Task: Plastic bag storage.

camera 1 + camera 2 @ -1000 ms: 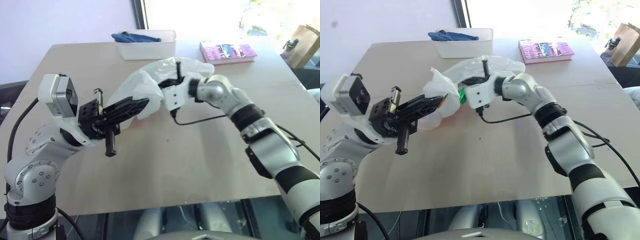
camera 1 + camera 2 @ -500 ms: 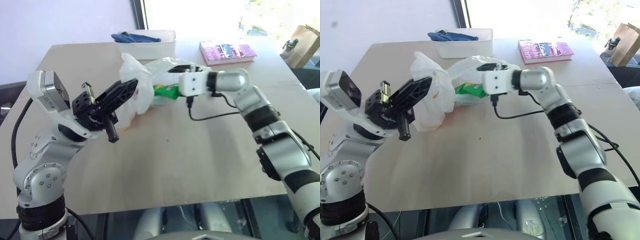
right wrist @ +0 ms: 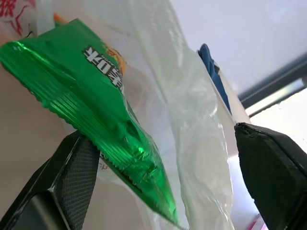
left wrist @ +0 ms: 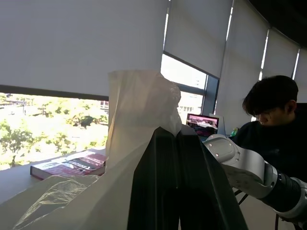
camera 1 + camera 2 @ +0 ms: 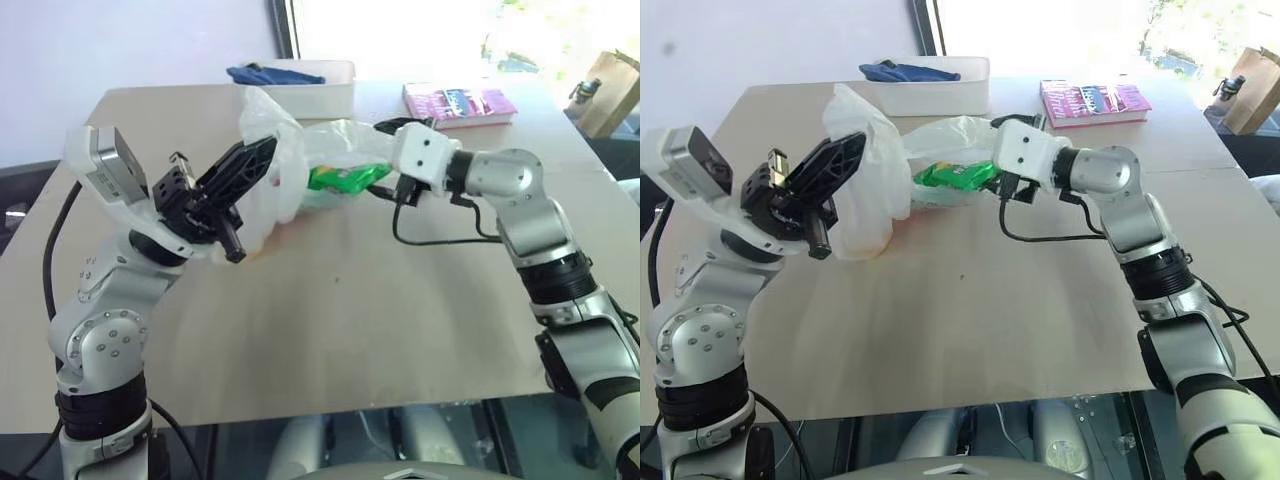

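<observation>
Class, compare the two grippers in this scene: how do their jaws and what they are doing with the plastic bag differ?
The left gripper has its jaws shut on the plastic bag, holding its edge raised off the table; the right gripper has its jaws wide open, gripping nothing. The left gripper points up; the right lies about level beside the green chip packet. Both have black fingers.

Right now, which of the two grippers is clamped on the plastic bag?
The left gripper: its black fingers are shut on a fold of the plastic bag, holding it raised. The right gripper stands wide open by the green chip packet.
</observation>
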You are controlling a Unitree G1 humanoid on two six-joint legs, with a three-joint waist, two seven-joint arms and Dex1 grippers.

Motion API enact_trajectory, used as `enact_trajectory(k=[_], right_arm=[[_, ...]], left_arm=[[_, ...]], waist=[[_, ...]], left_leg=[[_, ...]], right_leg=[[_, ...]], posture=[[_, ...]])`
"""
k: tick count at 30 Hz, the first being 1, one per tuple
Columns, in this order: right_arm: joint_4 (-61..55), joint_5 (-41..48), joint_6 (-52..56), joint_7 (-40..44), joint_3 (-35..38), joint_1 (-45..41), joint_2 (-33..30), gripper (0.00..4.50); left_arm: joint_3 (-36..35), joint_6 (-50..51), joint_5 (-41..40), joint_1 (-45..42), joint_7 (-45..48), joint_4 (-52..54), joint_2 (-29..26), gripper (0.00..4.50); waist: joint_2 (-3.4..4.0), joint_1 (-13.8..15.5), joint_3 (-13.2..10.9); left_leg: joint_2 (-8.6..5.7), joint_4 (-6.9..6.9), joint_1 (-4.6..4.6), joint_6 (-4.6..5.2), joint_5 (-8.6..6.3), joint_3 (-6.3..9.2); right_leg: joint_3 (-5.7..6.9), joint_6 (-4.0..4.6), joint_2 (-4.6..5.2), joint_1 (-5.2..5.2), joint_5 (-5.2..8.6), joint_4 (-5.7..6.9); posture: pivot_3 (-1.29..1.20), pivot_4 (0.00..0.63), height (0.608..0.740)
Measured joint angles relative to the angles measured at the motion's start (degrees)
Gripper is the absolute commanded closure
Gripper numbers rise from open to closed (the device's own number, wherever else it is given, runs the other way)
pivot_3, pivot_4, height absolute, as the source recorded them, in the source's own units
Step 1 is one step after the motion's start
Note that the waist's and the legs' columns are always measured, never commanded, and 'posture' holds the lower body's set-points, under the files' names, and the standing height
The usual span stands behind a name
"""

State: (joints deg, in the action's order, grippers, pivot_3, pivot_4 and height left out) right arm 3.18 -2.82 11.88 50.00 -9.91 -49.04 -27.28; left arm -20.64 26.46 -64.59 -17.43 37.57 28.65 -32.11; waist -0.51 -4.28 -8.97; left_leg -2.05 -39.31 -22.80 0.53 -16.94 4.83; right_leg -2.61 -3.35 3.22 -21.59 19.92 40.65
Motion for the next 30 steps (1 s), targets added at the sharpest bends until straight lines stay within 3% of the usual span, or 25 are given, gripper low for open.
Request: enact_trajectory(k=[3, 5, 14, 24, 27, 30], right_arm=[[-4.20, 5.10, 8.54, 3.95, 4.94, 4.36, -7.77, 0.08], [-3.51, 6.34, 12.67, 3.73, 6.71, 4.97, -8.96, 0.08], [1.99, 15.25, 29.79, -0.25, 9.14, 0.47, -0.95, 0.08], [-2.48, 23.62, 40.91, 2.43, 8.35, 2.70, -3.60, 0.08], [-2.26, 23.80, 41.55, 2.29, 6.99, 3.85, -3.50, 0.98], [-0.32, 23.33, 40.22, 1.86, 5.46, 3.88, -2.87, 2.27]], left_arm=[[-1.93, 0.69, -1.47, 0.08, -0.60, -0.22, -0.94, 4.50], [-2.42, 0.81, -2.45, -0.07, -1.28, -0.27, -1.27, 4.50], [-2.50, 1.20, -4.33, -1.15, -3.04, -0.64, -1.34, 4.50], [-3.48, 1.20, -4.69, -1.46, -4.32, -0.62, -2.04, 4.50], [-3.48, 1.22, -4.79, -1.45, -4.41, -0.56, -2.07, 4.50], [-3.48, 1.26, -4.82, -1.45, -4.57, -0.50, -2.19, 4.50]], waist=[[-0.01, 1.27, 0.00], [0.00, 1.30, 0.00], [-0.01, 0.63, 0.00], [-0.01, 0.91, 0.00], [-0.01, 0.77, 0.00], [-0.01, 0.69, 0.00]], left_leg=[[-0.04, 0.00, -0.04, 0.02, -0.01, 0.05], [-0.02, 0.02, 0.03, 0.02, -0.01, -0.04], [-0.02, 0.07, -0.05, 0.02, -0.01, 0.00], [-0.03, 0.07, -0.07, 0.02, -0.01, 0.03], [-0.03, 0.07, -0.07, 0.02, -0.01, 0.02], [-0.03, 0.07, -0.06, 0.02, -0.01, 0.02]], right_leg=[[0.04, 0.00, 0.05, 0.02, 0.00, -0.08], [-0.07, 0.00, 0.02, 0.01, 0.00, -0.02], [-0.04, 0.01, -0.02, -0.04, 0.00, -0.05], [-0.02, 0.01, 0.00, -0.04, 0.00, -0.07], [-0.04, 0.01, -0.01, -0.05, 0.00, -0.05], [-0.03, 0.01, -0.02, -0.05, 0.00, -0.05]], posture=[[0.00, 0.150, 0.740], [0.00, 0.150, 0.740], [0.00, 0.150, 0.740], [0.00, 0.150, 0.740], [0.00, 0.150, 0.740], [0.00, 0.150, 0.740]])
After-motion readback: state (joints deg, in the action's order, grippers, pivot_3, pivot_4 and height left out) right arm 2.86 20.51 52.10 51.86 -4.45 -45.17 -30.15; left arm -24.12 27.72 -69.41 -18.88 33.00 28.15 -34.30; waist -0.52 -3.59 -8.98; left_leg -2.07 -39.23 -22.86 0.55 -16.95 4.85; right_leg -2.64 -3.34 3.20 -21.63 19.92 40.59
